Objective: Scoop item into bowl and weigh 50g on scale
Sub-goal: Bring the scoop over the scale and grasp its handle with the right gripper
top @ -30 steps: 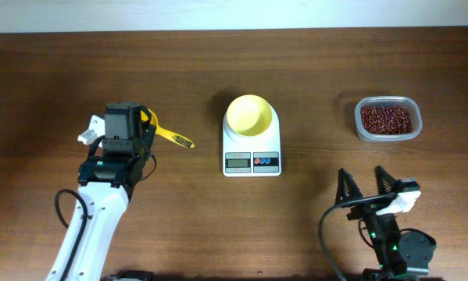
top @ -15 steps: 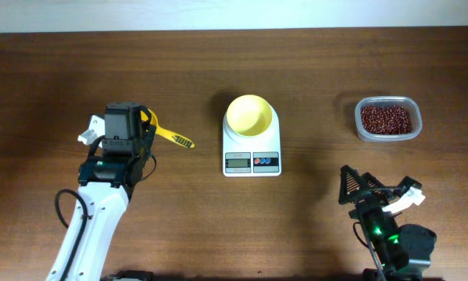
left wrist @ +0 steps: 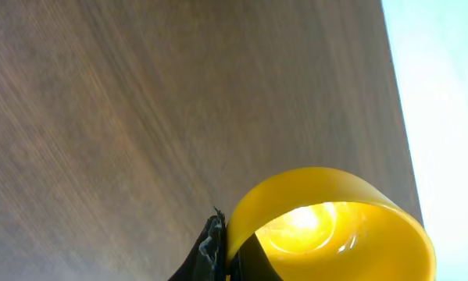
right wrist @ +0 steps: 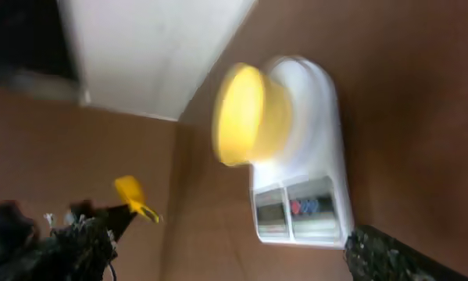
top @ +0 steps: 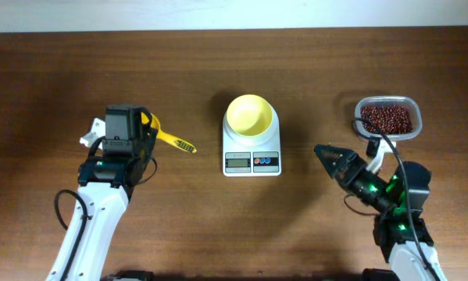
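Bowl's [top: 250,114] sitting empty on scale [top: 251,153], beans [top: 387,119] waiting in tub [top: 358,126]; left claw's [top: 133,129] pinching scoop [top: 172,140], right claw's [top: 326,153] hanging spread; zero scooped.

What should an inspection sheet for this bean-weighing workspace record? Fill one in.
Surface: brown wooden table, no spills seen.
Job's things: empty yellow bowl on the white scale; beans in a clear tub, far right.
Clutter: nothing seen.
Grippers: left gripper shut on a yellow scoop; right gripper open, empty, between scale and tub.
Cables: black cable loops by the left arm; second cable arches over the right.
Surroundings: pale strip beyond the far edge.
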